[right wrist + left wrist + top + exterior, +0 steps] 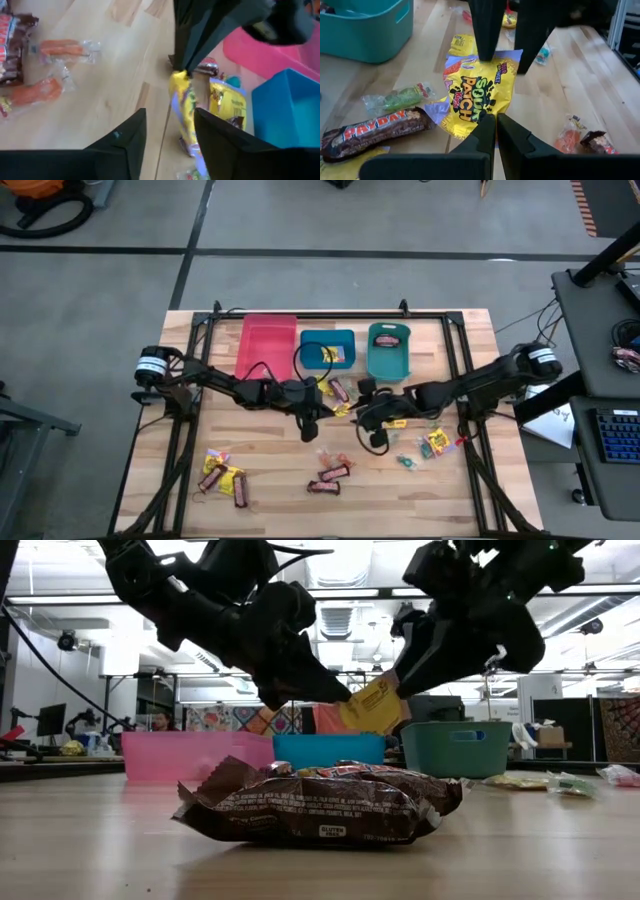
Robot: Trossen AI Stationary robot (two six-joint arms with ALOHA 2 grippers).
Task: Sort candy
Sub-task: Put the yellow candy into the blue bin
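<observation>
My left gripper point(492, 125) is shut on a yellow Sour Patch candy packet point(477, 95) at the middle of the table, in front of the bins. In the low view the packet point(375, 705) hangs in the air between the two grippers. My right gripper point(170, 114) is open and faces the left one. Its fingers point(486, 35) stand on either side of the packet's far end, which shows edge-on in the right wrist view point(182, 112). More candy lies loose on the wood: a PayDay bar point(375, 132) and a green clear-wrapped piece point(400, 97). My left gripper pinches the yellow packet by its near edge point(487, 114) between its two fingers, coming slanted down from the table's left. The packet is lifted clear of the table and stretches away from the fingers toward the right gripper. My right gripper: I cannot tell whether a fingertip touches the packet's far edge point(492, 54).
The pink bin point(267, 340), the blue bin point(328, 350) and the teal bin point(388, 352) stand in a row at the far side. Candy clusters lie near left point(222, 475), near centre point(330, 477) and right point(435, 442). A brown bar point(320, 805) lies close to the low camera.
</observation>
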